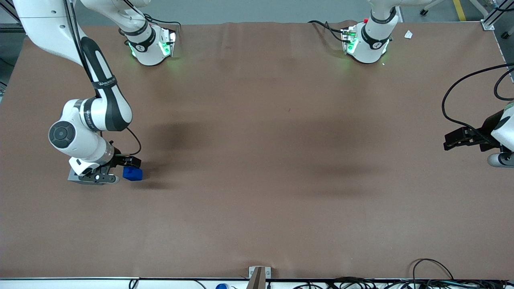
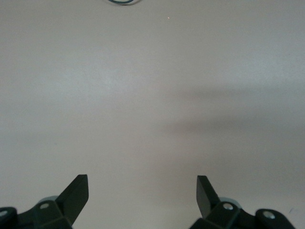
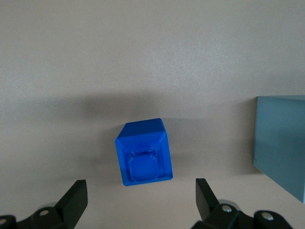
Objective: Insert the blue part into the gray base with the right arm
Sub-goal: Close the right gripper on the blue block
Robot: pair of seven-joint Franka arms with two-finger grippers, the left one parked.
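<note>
The blue part [image 1: 132, 173] lies on the brown table toward the working arm's end, its stub face turned up toward the wrist camera [image 3: 143, 152]. My right gripper [image 1: 103, 177] hangs low over the table beside it. In the right wrist view the gripper [image 3: 141, 198] is open and empty; the blue part lies just ahead of the fingertips [image 3: 76, 193], not between them. The gray base [image 1: 73, 176] is mostly hidden under the gripper in the front view. In the right wrist view the gray base [image 3: 281, 143] stands beside the blue part, a gap apart.
The brown table mat [image 1: 257, 160] spreads wide toward the parked arm's end. Two arm bases [image 1: 152, 44] [image 1: 367, 44] stand at the table edge farthest from the front camera. Cables [image 1: 433, 277] lie along the nearest edge. The left wrist view shows only bare table [image 2: 152, 95].
</note>
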